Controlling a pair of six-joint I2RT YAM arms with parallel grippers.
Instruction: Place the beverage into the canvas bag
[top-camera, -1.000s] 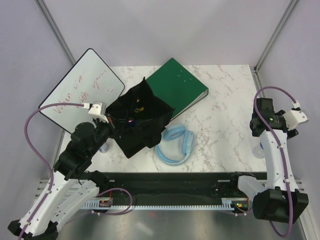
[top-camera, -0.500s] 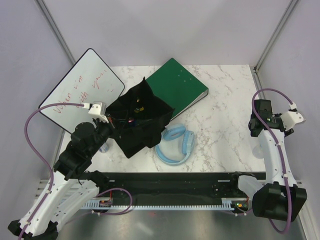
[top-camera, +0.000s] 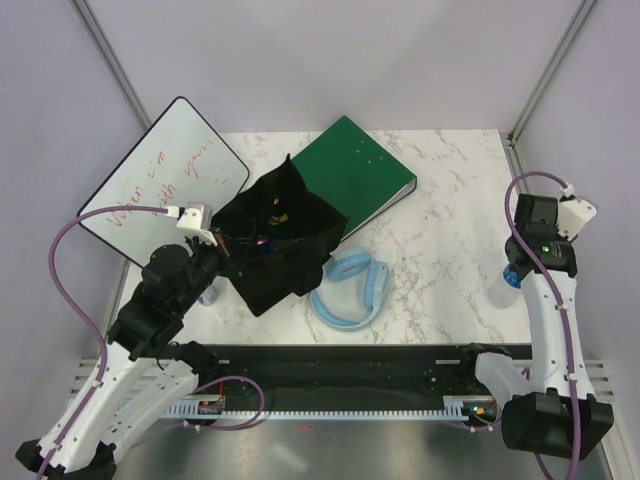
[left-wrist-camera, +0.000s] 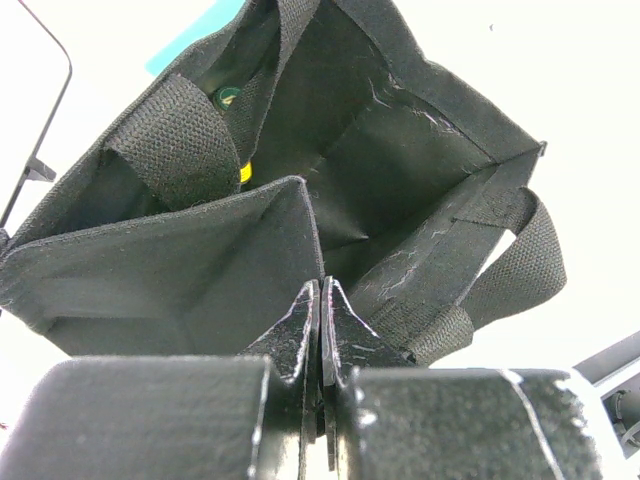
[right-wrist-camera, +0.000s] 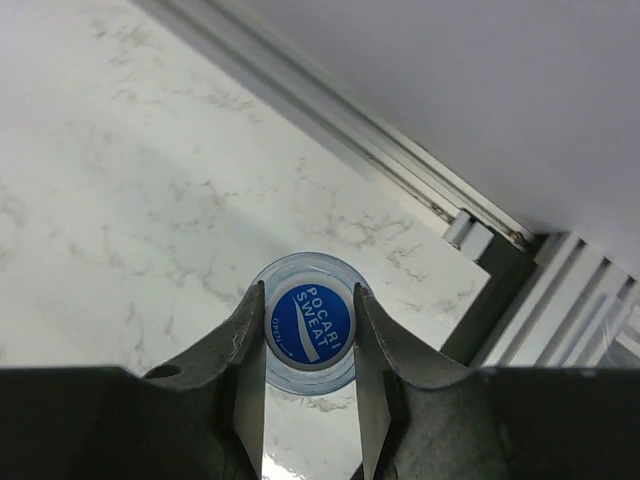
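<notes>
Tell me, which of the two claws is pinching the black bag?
The left gripper: its closed fingers pinch the rim of the canvas bag. The right gripper instead brackets the blue cap of a bottle.

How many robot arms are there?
2. The left arm sits on the left, left pincer shut on the canvas bag. The right arm sits on the right, right pincer around the bottle cap.

Overhead view down onto the whole table (top-camera: 440, 200); wrist views close (canvas bag (left-wrist-camera: 400, 170), beverage (right-wrist-camera: 310, 325))
</notes>
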